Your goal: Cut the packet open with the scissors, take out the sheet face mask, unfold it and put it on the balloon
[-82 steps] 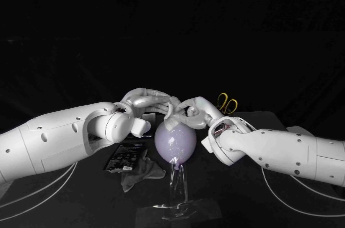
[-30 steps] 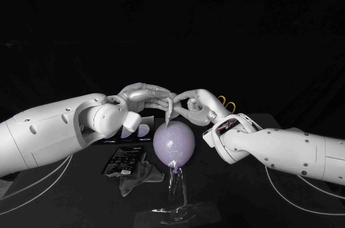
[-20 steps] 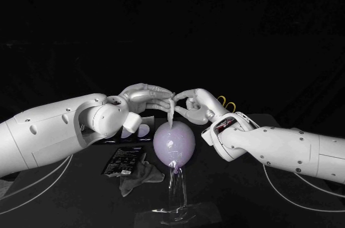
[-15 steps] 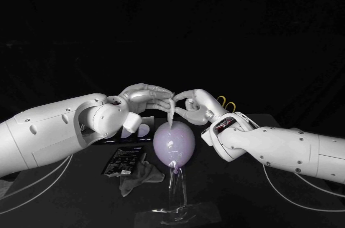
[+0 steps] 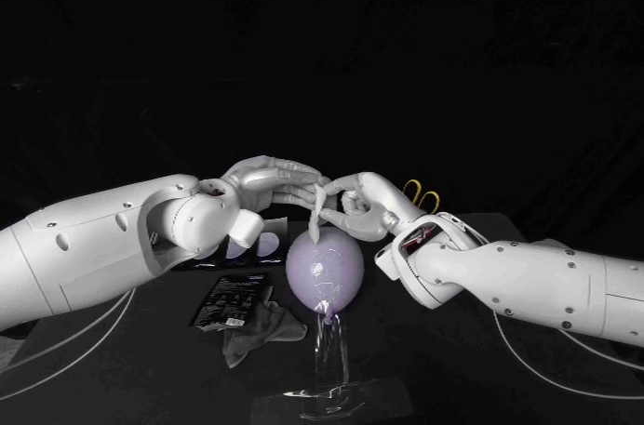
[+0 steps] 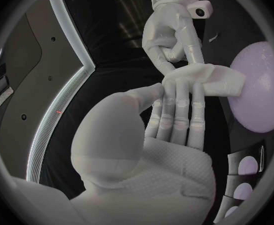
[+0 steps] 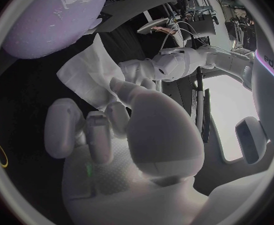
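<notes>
A pale purple balloon [image 5: 327, 272] stands upright on a clear stand [image 5: 328, 388] at the table's middle. Just above its top, my left hand [image 5: 275, 183] and my right hand [image 5: 355, 205] meet, and both pinch the white sheet mask [image 5: 316, 216]. The mask hangs between them as a narrow folded strip whose lower end reaches the balloon's top. In the left wrist view my left hand [image 6: 174, 117] holds the mask [image 6: 206, 80] next to the balloon [image 6: 259, 90]. In the right wrist view my right hand [image 7: 106, 130] grips the mask [image 7: 90, 77] next to the balloon [image 7: 52, 15].
The black packet [image 5: 228, 299] lies flat left of the stand, with a crumpled pale piece [image 5: 264, 325] beside it. Black packets with pale ovals lie below my left hand. The yellow-handled scissors [image 5: 424, 194] lie at the back right.
Both hands have lifted the mask from the balloon's top into a hanging strip. In the last second my right hand has sunk a little and the strip has bent slightly.
</notes>
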Robot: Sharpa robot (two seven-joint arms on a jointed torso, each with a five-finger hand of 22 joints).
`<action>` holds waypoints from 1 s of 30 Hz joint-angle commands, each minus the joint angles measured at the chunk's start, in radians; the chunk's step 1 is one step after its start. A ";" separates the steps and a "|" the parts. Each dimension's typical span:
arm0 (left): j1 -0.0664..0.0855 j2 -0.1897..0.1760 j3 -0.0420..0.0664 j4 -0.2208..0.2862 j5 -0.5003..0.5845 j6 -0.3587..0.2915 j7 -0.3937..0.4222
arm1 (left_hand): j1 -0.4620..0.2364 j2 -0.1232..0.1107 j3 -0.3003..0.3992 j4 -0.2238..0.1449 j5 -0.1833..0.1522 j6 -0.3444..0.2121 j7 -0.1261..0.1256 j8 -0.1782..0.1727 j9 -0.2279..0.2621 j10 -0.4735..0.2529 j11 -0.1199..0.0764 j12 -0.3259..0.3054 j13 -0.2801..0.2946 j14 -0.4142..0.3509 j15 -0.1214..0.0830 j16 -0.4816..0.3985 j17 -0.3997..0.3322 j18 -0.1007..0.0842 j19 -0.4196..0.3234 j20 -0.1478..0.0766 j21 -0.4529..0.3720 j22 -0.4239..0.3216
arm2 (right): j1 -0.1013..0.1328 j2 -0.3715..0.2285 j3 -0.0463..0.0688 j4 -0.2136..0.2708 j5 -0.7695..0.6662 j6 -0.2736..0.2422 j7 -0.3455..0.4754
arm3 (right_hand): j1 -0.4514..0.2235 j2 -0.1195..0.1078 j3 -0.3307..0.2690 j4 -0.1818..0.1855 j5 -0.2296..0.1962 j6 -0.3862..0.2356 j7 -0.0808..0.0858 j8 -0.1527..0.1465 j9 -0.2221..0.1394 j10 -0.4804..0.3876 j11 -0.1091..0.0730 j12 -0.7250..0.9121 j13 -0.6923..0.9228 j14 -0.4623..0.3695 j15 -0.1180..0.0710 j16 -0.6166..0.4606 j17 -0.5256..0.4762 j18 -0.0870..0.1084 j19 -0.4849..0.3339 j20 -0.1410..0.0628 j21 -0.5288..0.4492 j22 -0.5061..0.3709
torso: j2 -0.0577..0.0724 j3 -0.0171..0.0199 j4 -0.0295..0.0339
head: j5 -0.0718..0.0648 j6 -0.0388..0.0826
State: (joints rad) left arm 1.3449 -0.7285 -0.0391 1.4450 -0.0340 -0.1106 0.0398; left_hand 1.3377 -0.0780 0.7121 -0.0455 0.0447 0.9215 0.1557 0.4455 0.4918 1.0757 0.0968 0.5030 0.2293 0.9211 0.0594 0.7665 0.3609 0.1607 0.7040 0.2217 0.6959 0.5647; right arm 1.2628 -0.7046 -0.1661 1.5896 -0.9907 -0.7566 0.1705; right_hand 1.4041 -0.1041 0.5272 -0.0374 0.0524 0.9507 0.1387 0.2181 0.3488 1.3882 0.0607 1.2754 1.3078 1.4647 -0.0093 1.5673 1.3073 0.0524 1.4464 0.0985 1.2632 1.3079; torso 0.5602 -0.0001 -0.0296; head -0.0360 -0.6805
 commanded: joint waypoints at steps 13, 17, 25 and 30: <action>0.002 0.003 0.002 -0.002 0.003 -0.005 0.012 | -0.003 0.004 0.006 0.000 0.003 0.000 0.004 0.005 0.250 -0.006 -0.001 0.004 0.001 0.004 -0.001 0.006 -0.001 0.013 -0.009 0.001 0.006 0.001 | 0.000 0.007 0.000 0.004 0.006 0.057 -0.002 | -0.036 -0.010 -0.012 -0.005 -0.004 0.055 -0.004 0.017 0.010 0.007 -0.009 0.012 0.049 0.106 -0.007 0.003 0.264 0.007 0.003 -0.009 0.010 0.184 | 0.001 -0.0010 0.0016 | -0.001 -0.001; 0.002 0.003 0.002 -0.003 0.003 -0.005 0.013 | -0.004 0.005 0.007 0.000 0.003 -0.001 0.004 0.005 0.252 -0.006 -0.001 0.005 0.001 0.004 -0.001 0.005 -0.001 0.013 -0.009 0.001 0.006 0.001 | 0.000 0.010 -0.001 0.003 0.009 0.061 -0.006 | -0.046 -0.004 -0.019 -0.002 -0.004 0.079 -0.013 0.031 0.017 0.012 -0.016 0.017 0.052 0.106 -0.012 0.003 0.264 0.007 0.005 -0.012 0.014 0.185 | 0.000 -0.0010 0.0010 | -0.002 -0.001; 0.002 0.003 0.002 -0.007 0.003 -0.003 0.011 | -0.004 0.005 0.007 0.000 0.003 -0.001 0.004 0.005 0.252 -0.006 -0.001 0.005 0.001 0.004 -0.001 0.005 -0.001 0.013 -0.009 0.001 0.006 0.001 | 0.000 0.011 -0.001 0.006 0.039 0.032 0.012 | -0.058 0.052 -0.021 0.015 -0.004 0.116 -0.044 0.084 0.048 0.045 -0.042 0.055 0.079 0.106 -0.033 0.003 0.264 0.003 0.016 -0.028 0.038 0.191 | 0.001 -0.0002 0.0005 | -0.001 -0.001; 0.002 0.003 0.001 -0.009 0.003 -0.002 0.006 | -0.005 0.002 0.007 -0.001 0.003 -0.002 0.004 0.005 0.254 -0.006 -0.001 0.005 0.001 0.004 -0.002 0.005 -0.002 0.013 -0.010 0.002 0.007 0.001 | 0.000 0.003 -0.001 0.012 0.068 0.009 0.022 | -0.060 0.063 -0.013 0.017 -0.004 0.111 -0.048 0.102 0.062 0.057 -0.047 0.071 0.091 0.106 -0.038 0.003 0.264 0.001 0.020 -0.034 0.047 0.193 | 0.001 -0.0003 0.0002 | 0.000 -0.001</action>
State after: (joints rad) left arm 1.3449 -0.7270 -0.0392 1.4360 -0.0342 -0.1143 0.0398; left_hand 1.3365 -0.0795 0.7119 -0.0456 0.0427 0.9212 0.1554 0.4471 0.4919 1.0757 0.0968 0.5026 0.2290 0.9220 0.0615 0.7665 0.3587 0.1537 0.7006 0.2251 0.6957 0.5643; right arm 1.2627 -0.6993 -0.1673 1.5982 -0.9501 -0.7286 0.1705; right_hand 1.3420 -0.0519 0.5119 -0.0244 0.0515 1.0624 0.0946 0.3162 0.4074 1.4350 0.0143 1.3428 1.3108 1.4650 -0.0417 1.5673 1.3080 0.0517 1.4661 0.0712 1.3030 1.3075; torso 0.5608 -0.0008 -0.0290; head -0.0368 -0.6817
